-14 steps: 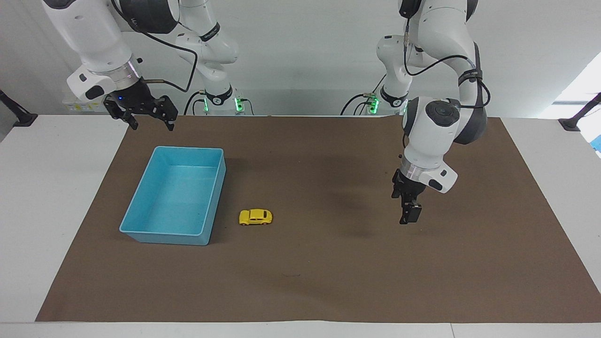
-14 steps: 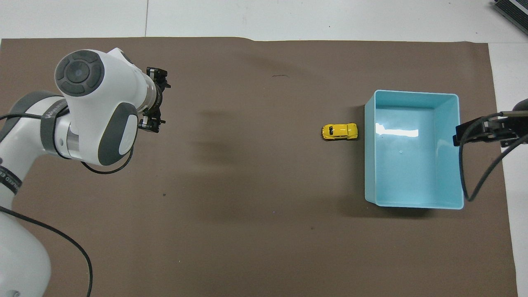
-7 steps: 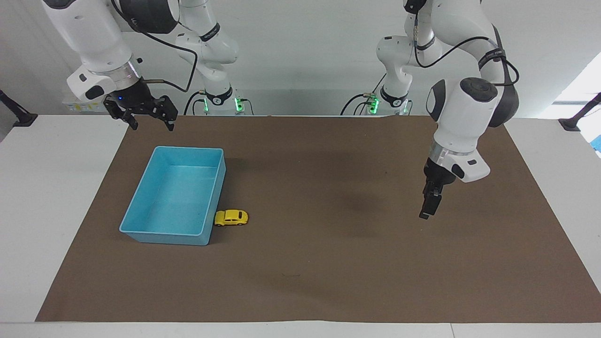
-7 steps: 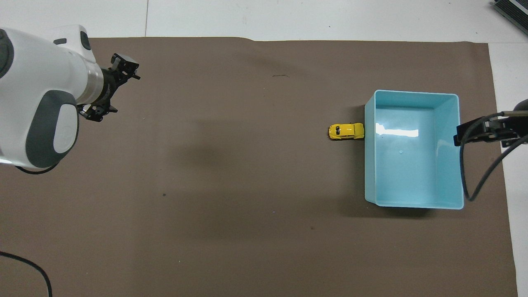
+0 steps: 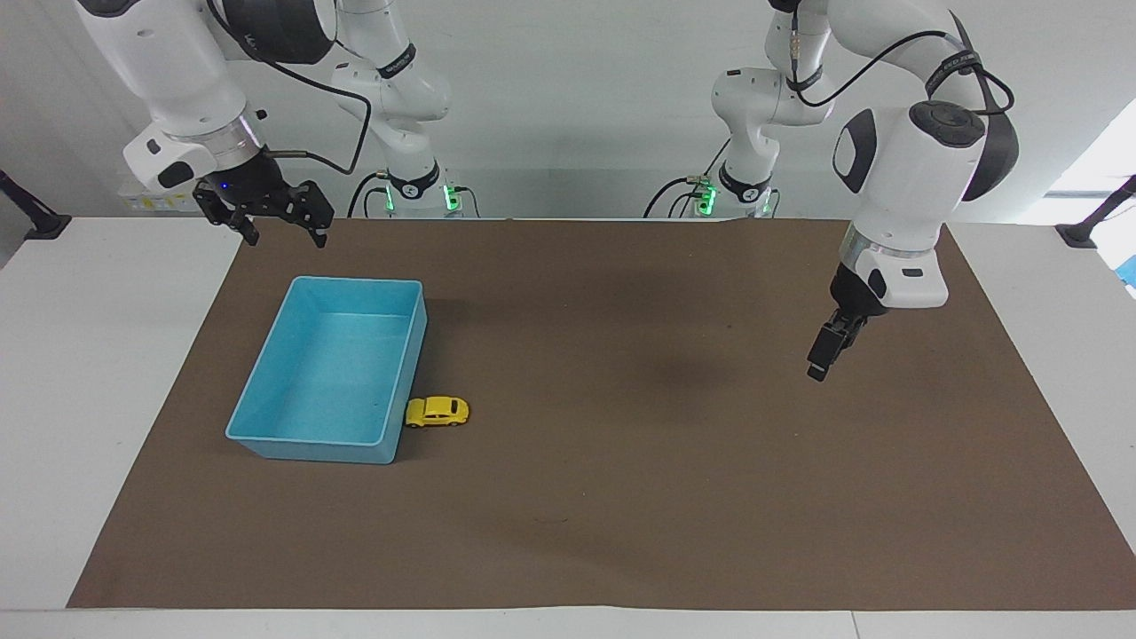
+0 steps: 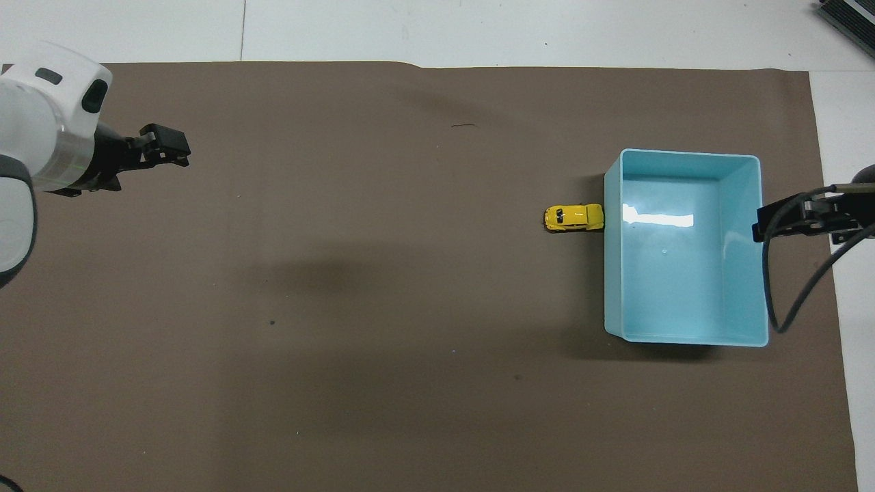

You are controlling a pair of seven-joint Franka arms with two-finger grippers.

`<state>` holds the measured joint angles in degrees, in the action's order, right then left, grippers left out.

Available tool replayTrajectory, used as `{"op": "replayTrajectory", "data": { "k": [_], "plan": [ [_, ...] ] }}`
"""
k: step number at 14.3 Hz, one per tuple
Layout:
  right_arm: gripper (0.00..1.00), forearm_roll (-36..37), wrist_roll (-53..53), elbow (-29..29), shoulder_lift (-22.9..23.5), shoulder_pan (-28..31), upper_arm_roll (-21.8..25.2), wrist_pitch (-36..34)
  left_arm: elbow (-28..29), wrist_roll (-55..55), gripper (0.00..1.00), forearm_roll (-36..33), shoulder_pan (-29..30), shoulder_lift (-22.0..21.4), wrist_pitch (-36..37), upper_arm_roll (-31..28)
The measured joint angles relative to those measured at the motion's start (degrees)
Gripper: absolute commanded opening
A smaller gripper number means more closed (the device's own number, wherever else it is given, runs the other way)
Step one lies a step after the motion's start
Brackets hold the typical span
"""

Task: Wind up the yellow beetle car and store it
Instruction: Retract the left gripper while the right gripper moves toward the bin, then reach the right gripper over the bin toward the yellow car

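Observation:
The yellow beetle car [image 5: 437, 412] [image 6: 574, 217] stands on the brown mat with one end against the outer wall of the blue bin [image 5: 355, 282] [image 6: 683, 155]. Nothing lies in the bin. My left gripper [image 5: 821, 357] [image 6: 179, 145] hangs open and empty in the air over the mat toward the left arm's end of the table, well away from the car. My right gripper [image 5: 287, 236] [image 6: 769, 222] waits high up, open and empty, over the mat's side edge beside the bin's outer long side.
The brown mat [image 5: 621, 497] covers most of the white table [image 5: 89, 399]. The bin is the only obstacle on it. Both arm bases stand at the table's robot-side edge.
The car rolled the last short way to the bin and stopped against its wall. My left arm drew back toward its own end of the table and rose. The right arm stayed still.

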<state>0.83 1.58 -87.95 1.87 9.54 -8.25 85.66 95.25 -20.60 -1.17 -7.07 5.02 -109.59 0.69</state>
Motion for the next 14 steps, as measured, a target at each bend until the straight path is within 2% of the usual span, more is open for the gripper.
{"op": "replayTrajectory", "data": {
  "k": [5, 10, 14],
  "plan": [
    [1.0, -0.1, 6.8, -1.2, -0.2, -0.9, -0.1, 0.7, -0.4, 16.5, 1.0, 0.0, 2.2, -5.1, 8.6, -0.1],
    [1.0, -0.1, 16.1, -3.7, -1.8, -5.0, -0.3, 2.2, -7.0, 18.0, 1.0, 0.0, 2.2, -7.4, 19.7, 0.6],
    [1.0, -0.1, 21.2, -3.9, -2.2, -7.6, -0.3, 2.3, -7.9, 18.3, 1.0, 0.0, 2.1, -8.7, 22.4, 1.3]
  ]
}}
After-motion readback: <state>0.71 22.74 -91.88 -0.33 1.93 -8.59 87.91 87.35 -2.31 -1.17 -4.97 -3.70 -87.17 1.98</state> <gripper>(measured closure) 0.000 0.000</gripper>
